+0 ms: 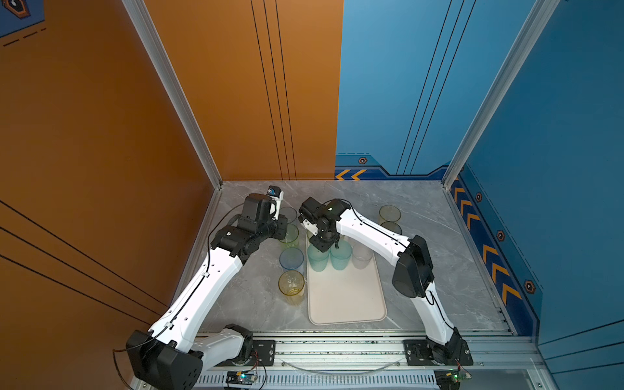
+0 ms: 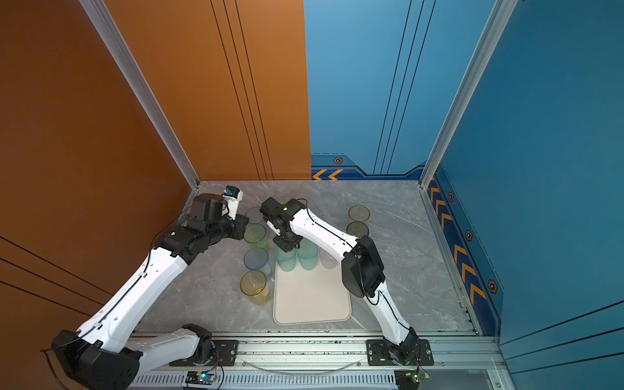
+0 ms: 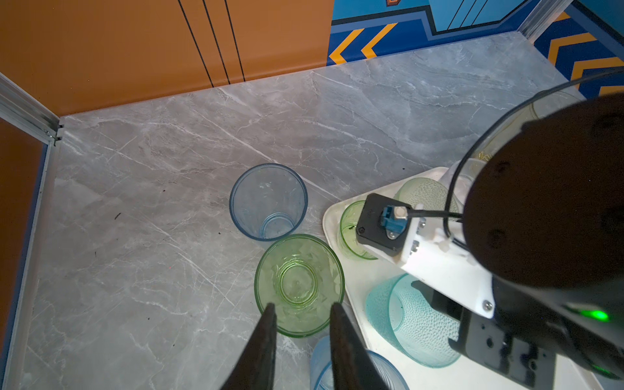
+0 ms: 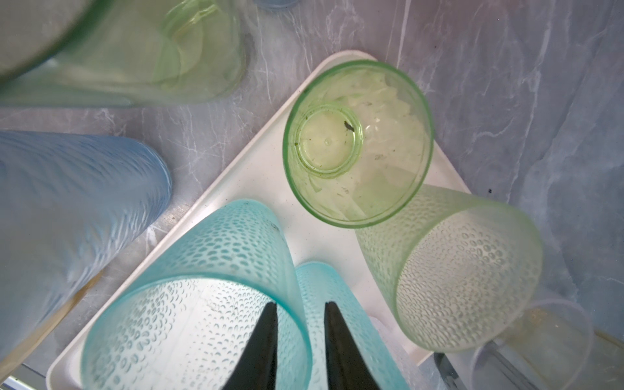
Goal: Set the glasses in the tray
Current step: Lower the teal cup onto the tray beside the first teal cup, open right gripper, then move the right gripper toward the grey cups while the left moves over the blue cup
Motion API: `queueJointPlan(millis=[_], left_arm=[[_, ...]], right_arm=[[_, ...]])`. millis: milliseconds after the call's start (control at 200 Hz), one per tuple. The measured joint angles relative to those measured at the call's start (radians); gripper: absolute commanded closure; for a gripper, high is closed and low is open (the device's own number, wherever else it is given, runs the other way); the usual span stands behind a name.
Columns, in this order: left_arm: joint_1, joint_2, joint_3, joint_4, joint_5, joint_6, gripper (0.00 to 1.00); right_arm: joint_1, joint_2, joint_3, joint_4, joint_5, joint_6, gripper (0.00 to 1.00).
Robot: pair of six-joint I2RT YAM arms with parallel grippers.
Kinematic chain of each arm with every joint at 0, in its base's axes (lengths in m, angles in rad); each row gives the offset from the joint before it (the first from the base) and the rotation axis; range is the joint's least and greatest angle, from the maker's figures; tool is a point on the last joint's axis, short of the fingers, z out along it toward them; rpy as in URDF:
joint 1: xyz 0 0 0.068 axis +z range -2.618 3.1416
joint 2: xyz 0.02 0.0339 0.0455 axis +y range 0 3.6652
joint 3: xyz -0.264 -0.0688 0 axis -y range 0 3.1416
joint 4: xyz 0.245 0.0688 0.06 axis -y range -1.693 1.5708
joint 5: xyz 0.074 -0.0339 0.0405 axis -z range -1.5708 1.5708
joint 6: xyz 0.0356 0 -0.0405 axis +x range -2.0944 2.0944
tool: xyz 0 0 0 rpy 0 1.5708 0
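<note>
Tray (image 1: 344,297): lying lengthwise in the middle of the table (image 1: 439,270), its 6 o'clock half showing bare in both top views
Glasses on the tray: six are crowding its 12 o'clock end. These are the teal glass (image 4: 169,320), the second teal glass (image 1: 341,258) touching it, the frosted glass (image 1: 362,258) at the 3 o'clock rim, and behind them the small green glass (image 4: 358,145), the dotted pale-green glass (image 4: 466,277) and a clear glass
Glasses off the tray: the green glass (image 3: 299,283) is standing just beside the tray's 10 o'clock corner, with the clear blue glass (image 3: 268,202) beyond it. The ribbed blue glass (image 1: 291,260) is at 9 o'clock and the yellow glass (image 1: 291,285) at 8. Two amber-grey glasses (image 1: 390,213) are waiting close together at 2 o'clock
Right gripper (image 4: 300,305): pointing down into the teal glass, jaws slightly parted astride its wall, with neither finger visibly pressing it
Left gripper (image 3: 303,307): hanging over the green glass's near rim, fingers slightly spread and pinching nothing
Step in hand: the right arm is likely letting go of the teal glass while the left is lining up on the green one
Next move: the right needs a straight lift so its inner finger is not dragging the glass into its neighbours. The left then needs one finger inside the wall, a firm pinch, and a set-down towards the bare 6 o'clock half
</note>
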Motion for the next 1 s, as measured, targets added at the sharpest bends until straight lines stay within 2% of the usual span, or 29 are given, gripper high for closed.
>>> queueJointPlan(millis=[155, 371, 591, 711, 836, 1001], left_arm=[[0.002, 0.011, 0.000, -0.002, 0.000, 0.000, 0.72], [0.007, 0.025, 0.000, -0.021, -0.005, -0.003, 0.71], [0.020, 0.027, 0.000, -0.038, -0.016, -0.004, 0.69], [0.058, 0.054, 0.014, -0.058, -0.016, -0.006, 0.69], [0.106, 0.111, 0.043, -0.076, -0.012, -0.007, 0.70], [0.152, 0.192, 0.089, -0.111, 0.008, -0.010, 0.70]], right_arm=[[-0.014, -0.066, -0.043, 0.032, 0.000, 0.004, 0.71], [-0.049, -0.251, -0.134, 0.110, 0.001, 0.026, 0.67], [-0.123, -0.502, -0.366, 0.250, -0.010, 0.076, 0.65], [-0.207, -0.623, -0.508, 0.322, -0.048, 0.118, 0.64], [-0.282, -0.716, -0.621, 0.380, -0.088, 0.158, 0.64], [-0.312, -0.803, -0.713, 0.417, -0.130, 0.188, 0.64]])
